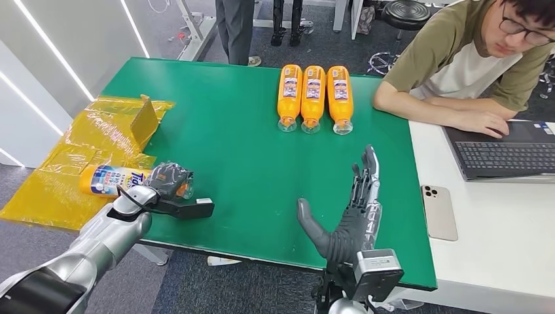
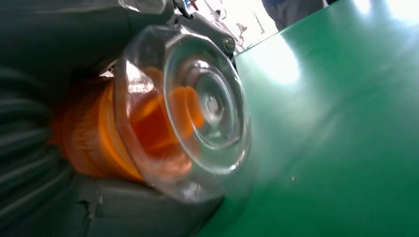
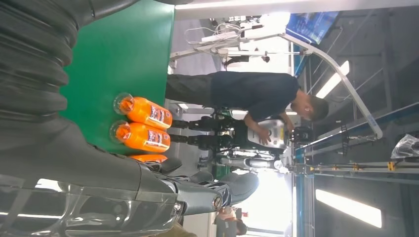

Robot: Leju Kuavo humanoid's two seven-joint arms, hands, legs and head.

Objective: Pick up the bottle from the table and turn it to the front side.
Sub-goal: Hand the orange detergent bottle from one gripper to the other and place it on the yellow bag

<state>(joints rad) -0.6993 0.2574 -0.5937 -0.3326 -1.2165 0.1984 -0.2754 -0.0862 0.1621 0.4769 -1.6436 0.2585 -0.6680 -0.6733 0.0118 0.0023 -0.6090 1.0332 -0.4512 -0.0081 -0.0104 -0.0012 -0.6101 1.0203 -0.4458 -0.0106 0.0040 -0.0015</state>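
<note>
At the worktop's near-left corner, the left hand was wrapped around the bottle, lying sideways beside yellow plastic. Right hand stood spread, empty. Risk judged: the smooth bottle could slip during rotation.

Three orange bottles lie side by side at the far edge of the green worktop, caps toward the near side. A crumpled yellow sheet spreads past the worktop's left edge, with a folded yellow flap standing up on it. On the white desk to the right, a person leans over a laptop; a phone lies face down beside it
</note>
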